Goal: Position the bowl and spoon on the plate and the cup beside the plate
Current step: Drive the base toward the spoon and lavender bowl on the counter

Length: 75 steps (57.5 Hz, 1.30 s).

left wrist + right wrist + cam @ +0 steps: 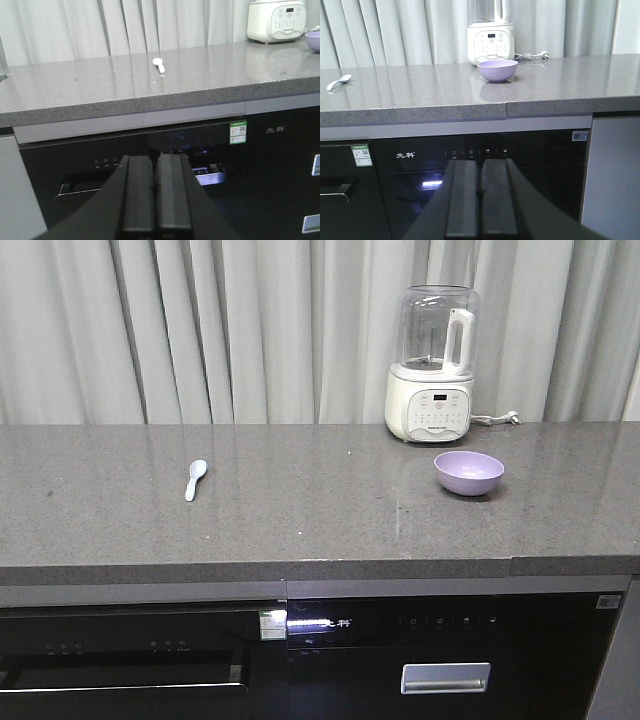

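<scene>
Front view only: full span of the tabletop [300, 515], grey speckled stone, glossy, with a seam in the front edge right of centre. Neither arm shows there.
Spoon [195, 480]: small pale blue-white plastic, lying flat on the left part, scoop away from the front edge. Well apart from the bowl [469, 472].
Bowl: round, matte lavender plastic, upright on the right part, just in front of the blender [431, 365]. The blender has a cream base with a button panel and a clear jar with a white handle.
The front view shows the whole jar. The left wrist view catches only the base and a sliver of bowl at its right edge. The right wrist view cuts the jar off at the top.
Wrist views only:
- Left gripper [156, 162]: black flat fingers pressed together, nothing between them. It sits low, facing the glossy black appliance fronts under the tabletop.
- Right gripper [479, 165]: same, clenched and empty.
Pleated pale curtain [200, 330] behind.
</scene>
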Available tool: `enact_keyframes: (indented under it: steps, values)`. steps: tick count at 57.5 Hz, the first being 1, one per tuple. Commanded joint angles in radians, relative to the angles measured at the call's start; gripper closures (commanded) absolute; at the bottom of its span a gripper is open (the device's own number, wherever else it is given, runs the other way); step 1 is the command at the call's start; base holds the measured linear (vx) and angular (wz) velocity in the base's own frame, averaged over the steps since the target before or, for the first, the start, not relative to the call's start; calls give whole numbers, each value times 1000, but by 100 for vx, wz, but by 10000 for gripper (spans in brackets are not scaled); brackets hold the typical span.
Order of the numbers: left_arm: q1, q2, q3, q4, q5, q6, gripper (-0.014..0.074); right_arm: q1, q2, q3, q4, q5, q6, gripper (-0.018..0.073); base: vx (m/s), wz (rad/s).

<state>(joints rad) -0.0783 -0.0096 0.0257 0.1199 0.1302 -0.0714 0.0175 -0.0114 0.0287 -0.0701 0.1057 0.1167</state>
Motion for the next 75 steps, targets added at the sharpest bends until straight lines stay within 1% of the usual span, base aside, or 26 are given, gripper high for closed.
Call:
enact_keyframes:
  steps: [1, 49, 75]
  values:
    - [2, -18, -26, -7, -78, -1, 594, -4, -5, 6, -8, -85, -2, 568, 0, 0]
    - [2, -18, -26, -7, -78, -1, 594, -4, -5, 6, -8, -85, -2, 568, 0, -1]
    - [2, -18, -26, -7, -78, -1, 594, -4, -5, 6, -8, -85, -2, 568, 12, -36]
